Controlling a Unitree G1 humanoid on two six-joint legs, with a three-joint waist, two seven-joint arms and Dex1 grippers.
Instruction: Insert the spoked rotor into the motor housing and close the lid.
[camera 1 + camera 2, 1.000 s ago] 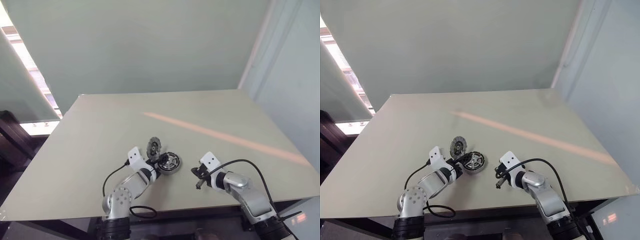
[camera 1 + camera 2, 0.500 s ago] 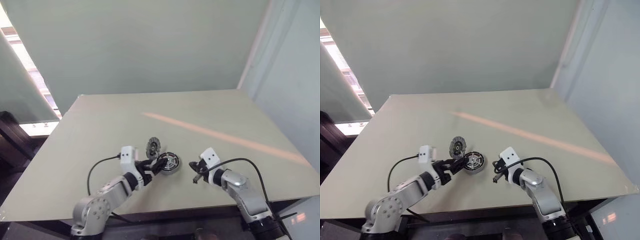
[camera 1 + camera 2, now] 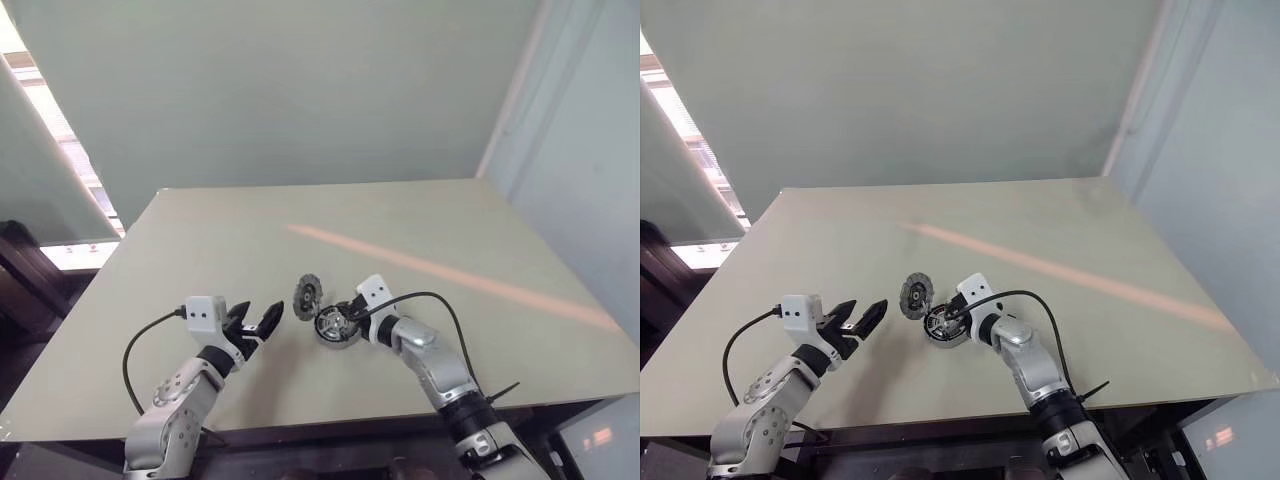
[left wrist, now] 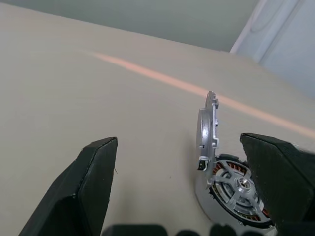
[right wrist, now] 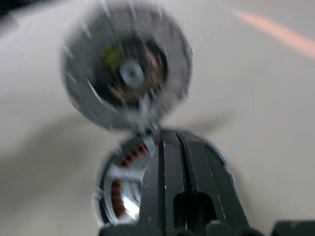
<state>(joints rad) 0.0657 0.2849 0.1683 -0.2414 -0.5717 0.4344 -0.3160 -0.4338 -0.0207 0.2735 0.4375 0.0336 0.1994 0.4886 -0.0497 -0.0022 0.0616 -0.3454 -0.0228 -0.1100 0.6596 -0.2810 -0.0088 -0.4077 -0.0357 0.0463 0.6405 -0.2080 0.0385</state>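
The motor housing (image 3: 336,328) lies flat near the table's front edge, its copper windings (image 4: 222,170) showing. The silver spoked rotor (image 4: 240,185) sits inside it. The lid (image 3: 307,295), dark with a toothed edge, stands upright on edge at the housing's far-left rim. My right gripper (image 3: 341,315) is shut, its fingers (image 5: 179,172) pressed together over the housing with the tips near the foot of the lid (image 5: 129,69). My left gripper (image 3: 258,316) hangs wide open to the left of the housing, apart from it, holding nothing.
The grey-green table (image 3: 450,230) has a pale orange stripe (image 3: 470,280) running across its right half. A wall rises behind the far edge. Cables trail from both wrists near the front edge.
My left gripper has pulled away leftward from the housing and rolled, opening wide. My right gripper has moved left, from the bare table onto the housing, staying shut.
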